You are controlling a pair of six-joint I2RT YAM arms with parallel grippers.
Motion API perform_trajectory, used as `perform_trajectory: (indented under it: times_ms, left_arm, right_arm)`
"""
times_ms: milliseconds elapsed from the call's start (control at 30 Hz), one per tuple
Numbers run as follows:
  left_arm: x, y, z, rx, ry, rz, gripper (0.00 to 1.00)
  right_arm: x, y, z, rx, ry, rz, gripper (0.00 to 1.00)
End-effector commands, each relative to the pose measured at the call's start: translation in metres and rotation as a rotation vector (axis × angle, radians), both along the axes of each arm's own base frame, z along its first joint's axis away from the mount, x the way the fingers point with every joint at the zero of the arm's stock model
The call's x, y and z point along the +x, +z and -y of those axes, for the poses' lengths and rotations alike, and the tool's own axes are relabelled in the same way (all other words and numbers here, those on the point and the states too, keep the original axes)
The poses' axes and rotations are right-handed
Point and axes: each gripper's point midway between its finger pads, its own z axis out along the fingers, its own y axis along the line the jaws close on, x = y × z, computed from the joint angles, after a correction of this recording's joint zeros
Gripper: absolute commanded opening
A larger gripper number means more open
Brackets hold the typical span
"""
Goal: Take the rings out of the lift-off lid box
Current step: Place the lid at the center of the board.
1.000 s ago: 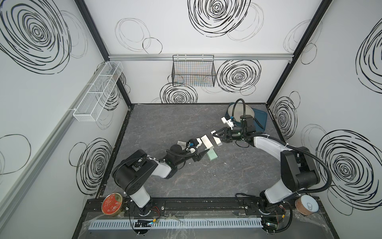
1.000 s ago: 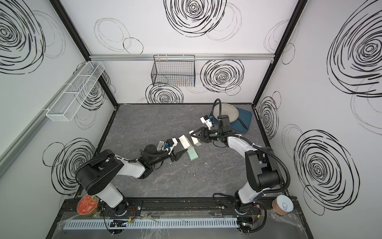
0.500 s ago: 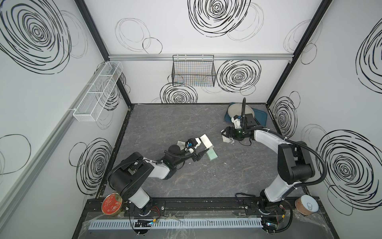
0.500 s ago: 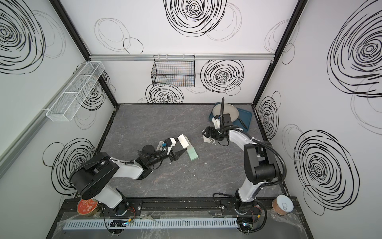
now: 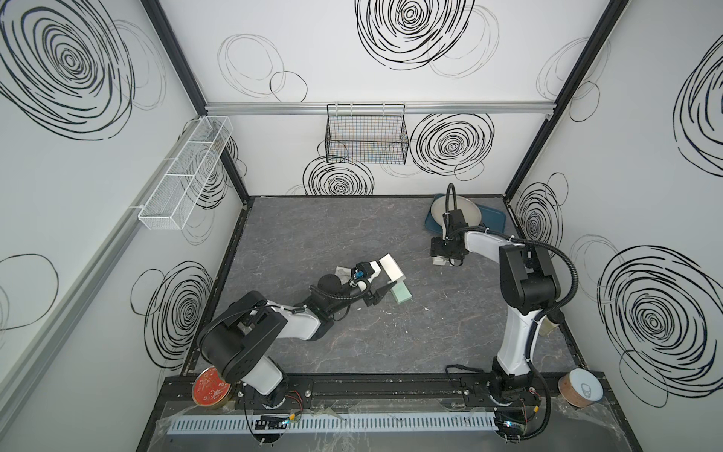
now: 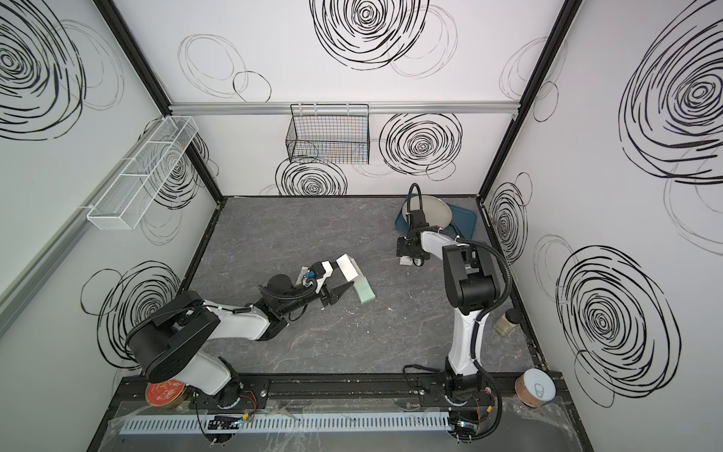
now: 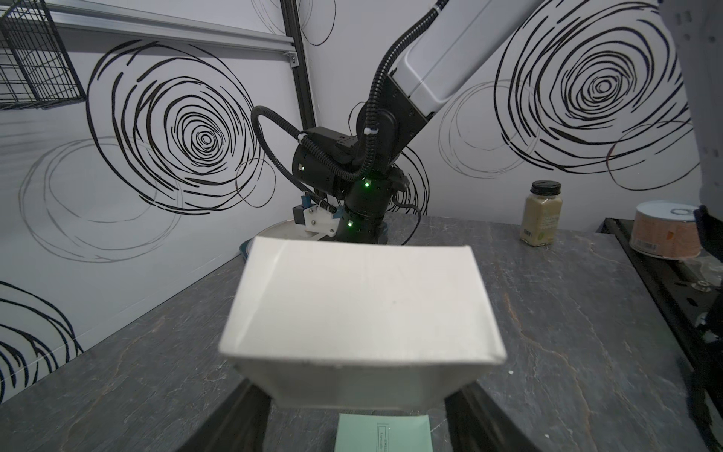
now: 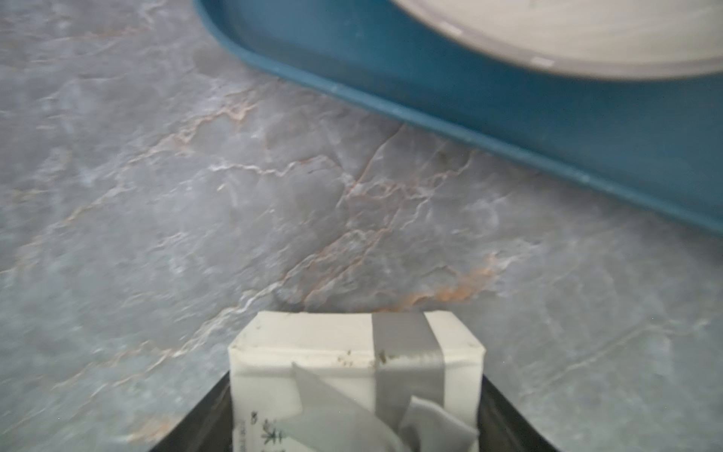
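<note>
**Boxes partly hidden, one view blurred**

The right wrist view is smeared with blur. There the blue tray (image 8: 508,129) and the plate (image 8: 567,31) on it run off the frame, and the ribboned white box (image 8: 313,360) near the tray is cropped too. In a top view the right gripper (image 5: 444,258) covers most of that box. Well apart from the tray, the plain white box (image 7: 360,313) hides the tips of the left gripper (image 7: 356,385), and the green box (image 7: 360,434) is cropped.
</note>
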Motion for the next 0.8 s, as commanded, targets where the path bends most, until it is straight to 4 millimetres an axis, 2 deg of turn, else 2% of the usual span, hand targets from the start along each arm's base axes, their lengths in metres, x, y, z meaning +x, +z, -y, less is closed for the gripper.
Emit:
perform_trajectory:
  times_ms: [0,267,467,533,567,767]
  left_arm:
    - [-0.004,0.016,0.001,-0.019,-0.005,0.055,0.7]
    - [-0.004,0.017,0.002,-0.017,-0.007,0.059,0.7]
    - [-0.005,0.017,0.002,-0.018,-0.006,0.059,0.7]
    - [-0.006,0.017,0.002,-0.018,-0.005,0.061,0.7]
    - [-0.006,0.017,0.002,-0.017,-0.005,0.062,0.7]
    - [-0.005,0.017,0.002,-0.021,-0.005,0.062,0.71]
  right_arm:
    - [-0.007,-0.011,0.011,-0.085,-0.018,-0.054,0.75]
    - [-0.01,-0.013,0.007,-0.093,-0.008,-0.065,0.77]
    - [-0.013,-0.009,0.0,-0.082,0.007,-0.069,0.87]
    - [-0.013,-0.003,-0.001,-0.09,0.011,-0.057,0.94]
    - [-0.013,0.002,-0.003,-0.089,0.013,-0.052,1.0]
    - [-0.012,0.045,-0.01,-0.055,0.042,0.011,1.0]
